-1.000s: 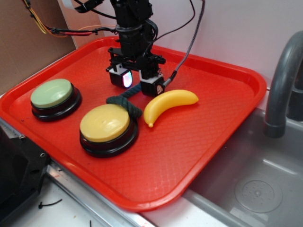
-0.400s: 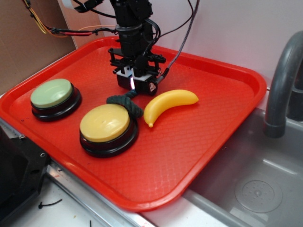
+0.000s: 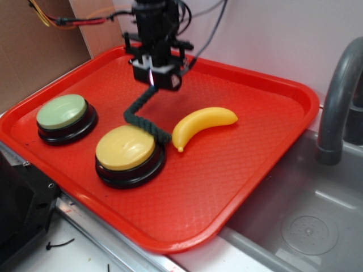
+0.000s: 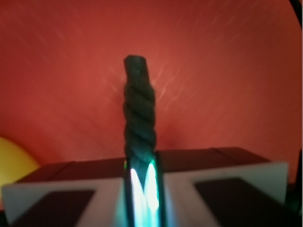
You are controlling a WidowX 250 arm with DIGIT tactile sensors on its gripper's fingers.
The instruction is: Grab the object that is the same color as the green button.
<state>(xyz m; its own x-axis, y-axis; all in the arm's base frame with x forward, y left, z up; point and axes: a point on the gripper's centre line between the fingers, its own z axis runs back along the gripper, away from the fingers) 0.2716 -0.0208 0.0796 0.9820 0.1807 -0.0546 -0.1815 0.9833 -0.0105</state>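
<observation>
The short dark green twisted rope (image 3: pixel 142 112) is gripped at one end by the black gripper (image 3: pixel 152 79), its fingers (image 4: pixel 194 189) clenched; the rope's lower end rests beside the yellow domed button (image 3: pixel 125 148) on the textured red plastic tray (image 3: pixel 227 170).

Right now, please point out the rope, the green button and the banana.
rope (image 3: pixel 138 112), exterior view, on its hanging middle part.
green button (image 3: pixel 61 111), exterior view, on the pale dome.
banana (image 3: pixel 201 123), exterior view, on the middle of its curve.
</observation>
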